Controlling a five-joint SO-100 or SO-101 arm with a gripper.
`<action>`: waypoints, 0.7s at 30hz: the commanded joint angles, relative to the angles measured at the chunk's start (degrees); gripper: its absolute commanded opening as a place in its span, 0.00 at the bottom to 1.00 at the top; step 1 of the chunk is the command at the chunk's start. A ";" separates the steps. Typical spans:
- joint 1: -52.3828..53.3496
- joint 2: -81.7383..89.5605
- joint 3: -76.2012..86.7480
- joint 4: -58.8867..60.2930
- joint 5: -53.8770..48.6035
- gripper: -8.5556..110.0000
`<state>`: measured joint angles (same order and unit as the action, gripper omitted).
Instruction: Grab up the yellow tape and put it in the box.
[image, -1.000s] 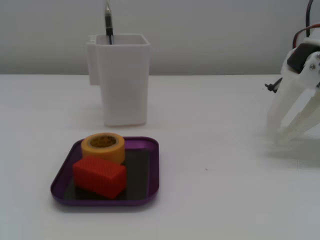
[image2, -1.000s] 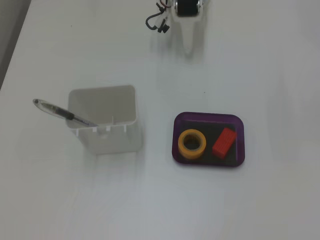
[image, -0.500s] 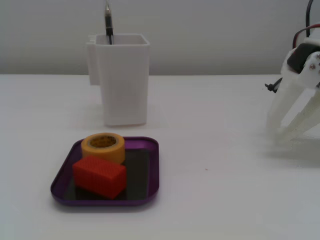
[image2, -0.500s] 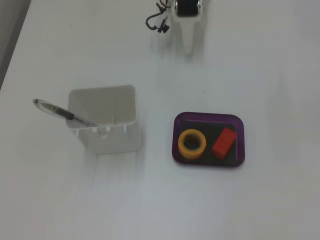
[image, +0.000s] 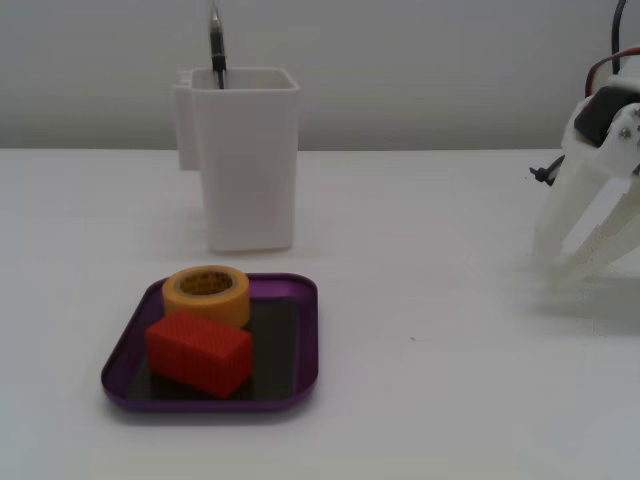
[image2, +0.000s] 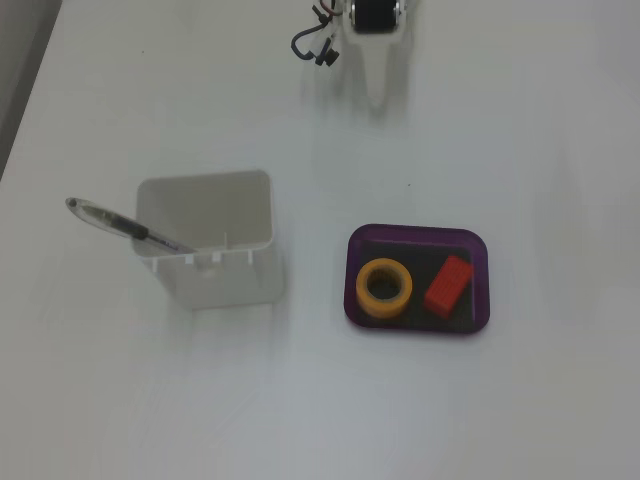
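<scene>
The yellow tape (image: 206, 292) lies flat inside the purple box (image: 299, 340), in its far left part in a fixed view; its hollow core faces up. It also shows in the other fixed view (image2: 385, 288), in the left half of the box (image2: 417, 233). My gripper (image: 570, 265) is at the right edge of a fixed view, far from the box, pointing down at the table. Its two white fingers are closed with nothing between them. In the other fixed view the gripper (image2: 378, 92) is at the top edge.
A red block (image: 199, 351) lies in the box next to the tape. A tall white container (image: 247, 160) with a pen (image: 215, 45) in it stands behind the box.
</scene>
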<state>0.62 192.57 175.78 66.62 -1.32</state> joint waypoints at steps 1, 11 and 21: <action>-0.18 3.16 0.26 -0.53 0.26 0.07; -0.18 3.16 0.26 -0.53 0.26 0.07; -0.18 3.16 0.26 -0.53 0.26 0.07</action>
<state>0.62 192.57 175.78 66.62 -1.32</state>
